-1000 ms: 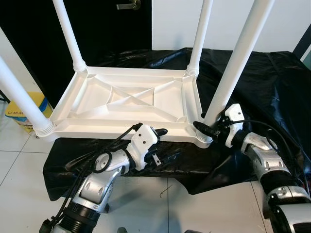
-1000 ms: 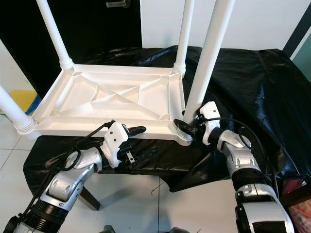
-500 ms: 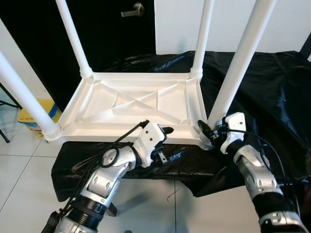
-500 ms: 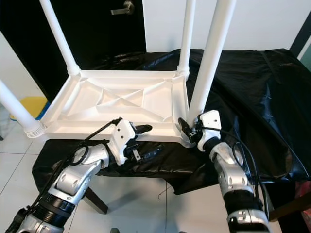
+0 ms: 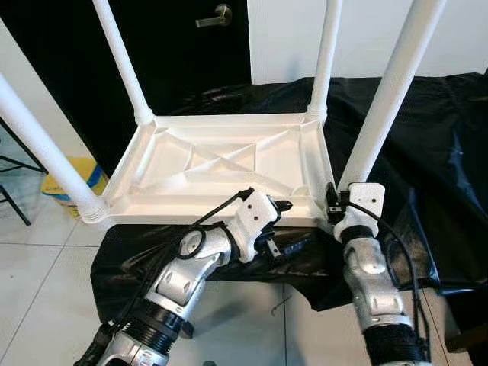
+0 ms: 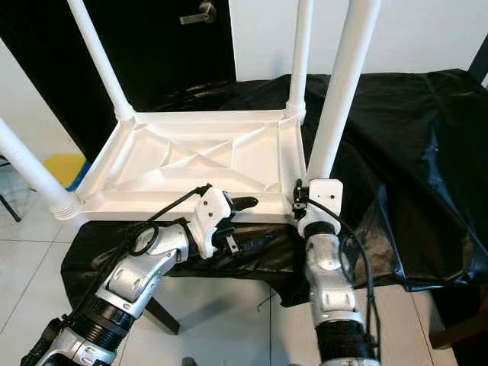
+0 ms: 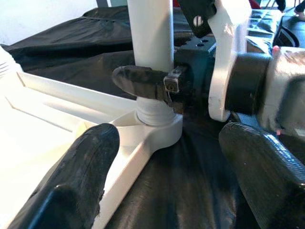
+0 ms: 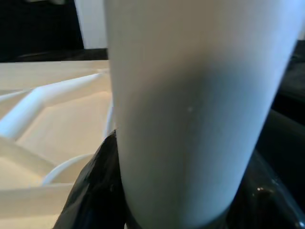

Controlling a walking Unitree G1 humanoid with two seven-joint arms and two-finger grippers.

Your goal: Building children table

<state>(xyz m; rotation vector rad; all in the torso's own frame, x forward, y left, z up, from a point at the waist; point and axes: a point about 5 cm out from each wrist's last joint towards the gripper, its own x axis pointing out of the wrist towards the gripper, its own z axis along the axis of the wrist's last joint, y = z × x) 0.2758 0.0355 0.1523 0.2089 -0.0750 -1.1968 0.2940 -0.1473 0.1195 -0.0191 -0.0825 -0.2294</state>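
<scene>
The white children's table (image 5: 229,164) is seen upside down on a black cloth (image 5: 427,137), middle of the frame, with four legs pointing up. The near right leg (image 5: 385,99) is the one being worked: its long axis runs up and slightly to the right, toward the upper right of the frame, from a socket at the lower right corner of the tabletop.

The right end effector (image 5: 332,207) is set at the base of this leg; its fingers are closed around the leg just above the socket, as confirmed in the left wrist view (image 7: 143,81).

The left end effector (image 5: 282,223) is held at the near rim, fingers spread wide, nothing gripped, with the leg lying to its right.

Judgement: the right arm is nearer; any seating or twisting is to be done about the leg's upright axis.
</scene>
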